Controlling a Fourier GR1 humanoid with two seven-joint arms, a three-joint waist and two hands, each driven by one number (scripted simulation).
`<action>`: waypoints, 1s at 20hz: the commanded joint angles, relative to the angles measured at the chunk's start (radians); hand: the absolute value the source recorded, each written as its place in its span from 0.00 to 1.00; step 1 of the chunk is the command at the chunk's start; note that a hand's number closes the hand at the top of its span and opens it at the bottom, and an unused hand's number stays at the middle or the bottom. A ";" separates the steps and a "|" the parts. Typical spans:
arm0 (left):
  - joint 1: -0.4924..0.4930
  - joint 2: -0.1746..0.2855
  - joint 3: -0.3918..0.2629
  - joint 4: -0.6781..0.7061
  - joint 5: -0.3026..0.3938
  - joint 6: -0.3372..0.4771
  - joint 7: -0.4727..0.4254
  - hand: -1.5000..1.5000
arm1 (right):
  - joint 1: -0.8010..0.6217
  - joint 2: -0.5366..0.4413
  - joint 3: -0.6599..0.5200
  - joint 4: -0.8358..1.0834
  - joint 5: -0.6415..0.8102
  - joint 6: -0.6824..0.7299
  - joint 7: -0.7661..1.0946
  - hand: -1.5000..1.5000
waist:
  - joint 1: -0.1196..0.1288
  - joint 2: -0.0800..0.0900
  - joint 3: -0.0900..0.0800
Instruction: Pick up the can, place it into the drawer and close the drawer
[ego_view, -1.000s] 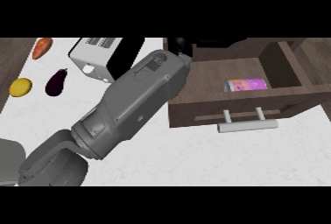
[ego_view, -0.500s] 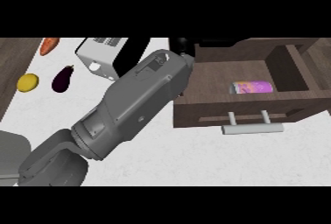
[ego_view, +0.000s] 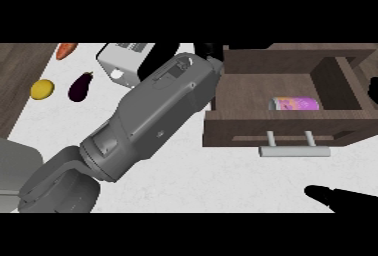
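The purple-labelled can (ego_view: 296, 104) lies on its side inside the open brown drawer (ego_view: 244, 95), toward its right half. The drawer's pale bar handle (ego_view: 294, 150) faces me. My left forearm (ego_view: 148, 125) crosses the view from the lower left up to the drawer's left wall. Only black bits of my left hand (ego_view: 209, 51) show past the wrist, at the drawer's back left corner, touching no can. At the lower right edge, my right hand (ego_view: 341, 197) shows as straight black fingers over the counter, below the handle and holding nothing.
Left of the arm stand a white toaster (ego_view: 124, 62), a dark eggplant (ego_view: 81, 86), a yellow lemon (ego_view: 43, 89) and an orange carrot (ego_view: 65, 50). A dark wooden strip (ego_view: 15, 75) borders the white counter (ego_view: 221, 180) at the left.
My right hand has come into view at the lower right. The view has shifted a little; the can still lies in the drawer and the left arm stays where it was.
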 joint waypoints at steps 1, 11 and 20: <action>-0.008 0.000 0.022 0.020 -0.025 0.010 0.019 0.00 | -0.106 -0.018 0.065 0.134 0.145 -0.074 -0.037 0.00 | 0.009 -0.005 0.000; 0.004 0.094 0.016 -0.049 -0.075 -0.004 0.106 0.00 | -0.355 -0.028 0.225 0.579 0.450 -0.244 -0.099 0.00 | 0.037 -0.004 0.000; 0.083 0.174 -0.012 -0.223 -0.130 0.076 0.201 0.00 | -0.498 -0.042 0.231 0.974 0.622 -0.424 -0.131 0.00 | 0.047 -0.010 0.000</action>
